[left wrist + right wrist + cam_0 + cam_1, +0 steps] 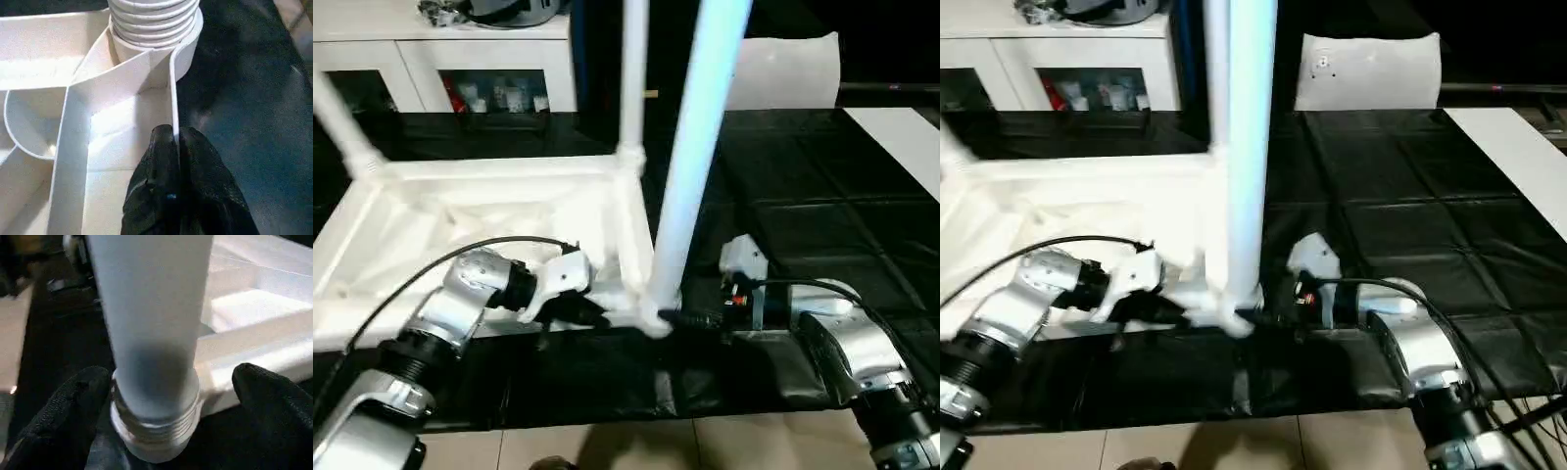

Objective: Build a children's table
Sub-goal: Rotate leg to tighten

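The white ribbed plastic tabletop (480, 220) is lying underside-up on the black counter (822, 235). The left end effector (176, 147) is clamping its thin rim wall. The right end effector (168, 396) is standing wide apart around the long white tubular leg (690, 166) in the five o'clock corner socket (156, 435). Threads are still showing, so the unsupported leg is probably risking tilting or cross-threading.

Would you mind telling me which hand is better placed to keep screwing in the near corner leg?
The right hand: its open fingers flank the leg just above its threads, while the left hand is pinching the tabletop rim.
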